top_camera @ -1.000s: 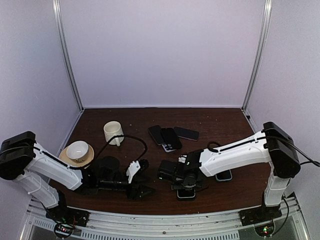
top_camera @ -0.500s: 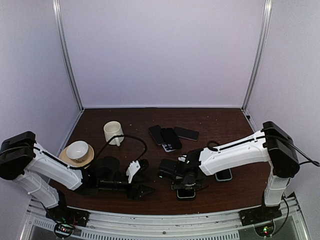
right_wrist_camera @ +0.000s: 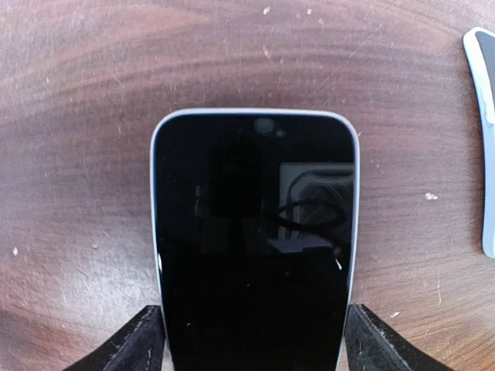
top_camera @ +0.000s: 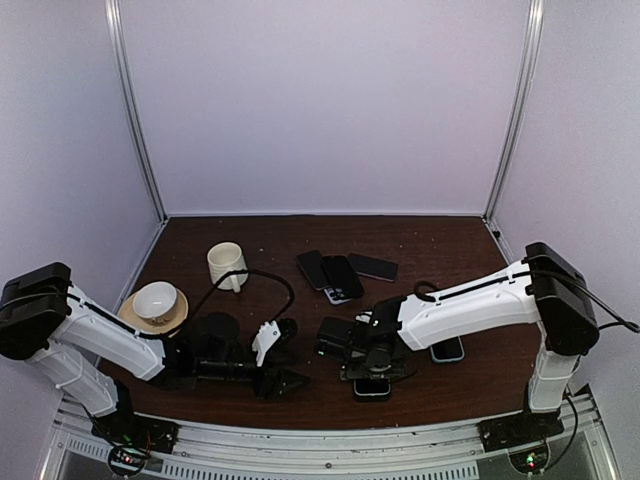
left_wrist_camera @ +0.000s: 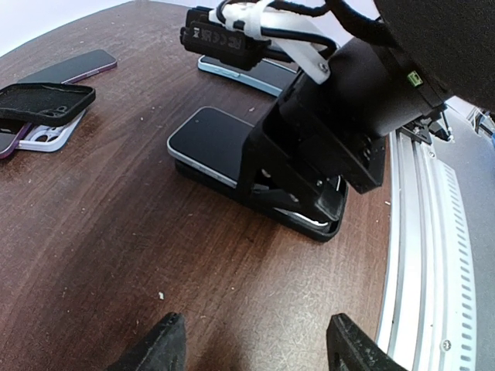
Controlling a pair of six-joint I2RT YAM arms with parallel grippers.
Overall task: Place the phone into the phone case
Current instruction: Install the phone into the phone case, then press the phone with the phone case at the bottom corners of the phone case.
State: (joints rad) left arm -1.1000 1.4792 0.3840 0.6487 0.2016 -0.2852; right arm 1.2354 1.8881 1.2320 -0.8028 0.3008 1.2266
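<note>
A dark-screened phone (right_wrist_camera: 255, 232) with a pale blue rim lies at the table's front centre on a black phone case (left_wrist_camera: 328, 229). The case rim wraps its near end; how deep the phone sits I cannot tell. My right gripper (right_wrist_camera: 255, 340) reaches down over it. Its fingers (right_wrist_camera: 139, 344) press against both long edges, and no gap shows. Seen from above, the right gripper (top_camera: 368, 368) hides most of the phone (top_camera: 372, 388). My left gripper (left_wrist_camera: 259, 344) hovers low over bare wood a little to the left of the case, open and holding nothing.
Several other phones and cases (top_camera: 338, 272) lie behind in mid-table. One more phone (top_camera: 447, 351) lies under the right arm. A cream mug (top_camera: 227, 263) and a bowl on a saucer (top_camera: 156, 301) stand at the left. The metal table rail (left_wrist_camera: 433, 255) runs close beside the case.
The right gripper has shifted very slightly over the phone. The left arm and the other objects have not moved.
</note>
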